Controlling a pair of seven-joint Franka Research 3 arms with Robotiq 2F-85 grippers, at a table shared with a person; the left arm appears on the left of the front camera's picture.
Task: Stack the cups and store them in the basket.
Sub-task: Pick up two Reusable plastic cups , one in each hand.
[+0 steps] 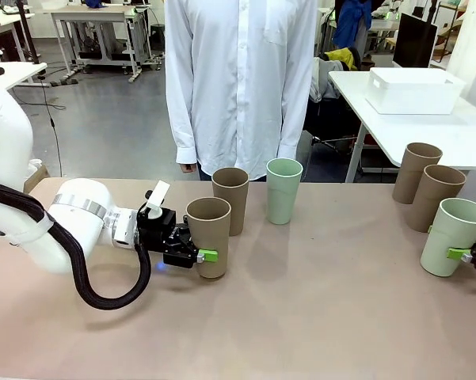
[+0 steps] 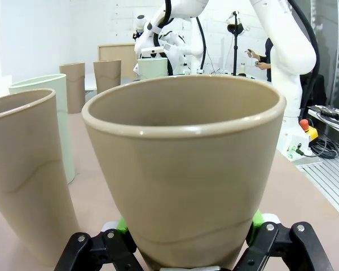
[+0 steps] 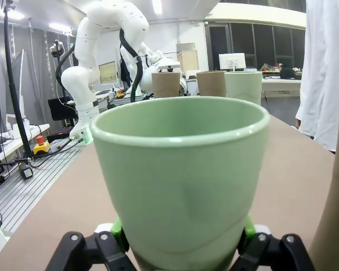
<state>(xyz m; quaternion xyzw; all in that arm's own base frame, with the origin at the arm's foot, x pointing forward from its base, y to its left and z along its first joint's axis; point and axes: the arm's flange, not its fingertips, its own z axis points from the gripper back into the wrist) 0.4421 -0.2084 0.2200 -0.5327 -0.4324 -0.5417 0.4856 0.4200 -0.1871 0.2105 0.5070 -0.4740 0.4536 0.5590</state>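
left gripper is clamping a brown cup mid-table, bare tabletop lying in front; right gripper is clamping a mint cup toward the table's right side.

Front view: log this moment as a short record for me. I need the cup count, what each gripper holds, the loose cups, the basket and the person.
cups: six, none stacked
left gripper: shut on held brown cup, upright
right gripper: shut on held green cup, far right
loose, middle: brown cup and green cup, apart
loose, right: two brown cups, side by side
basket: white, on side table
person: standing at far side
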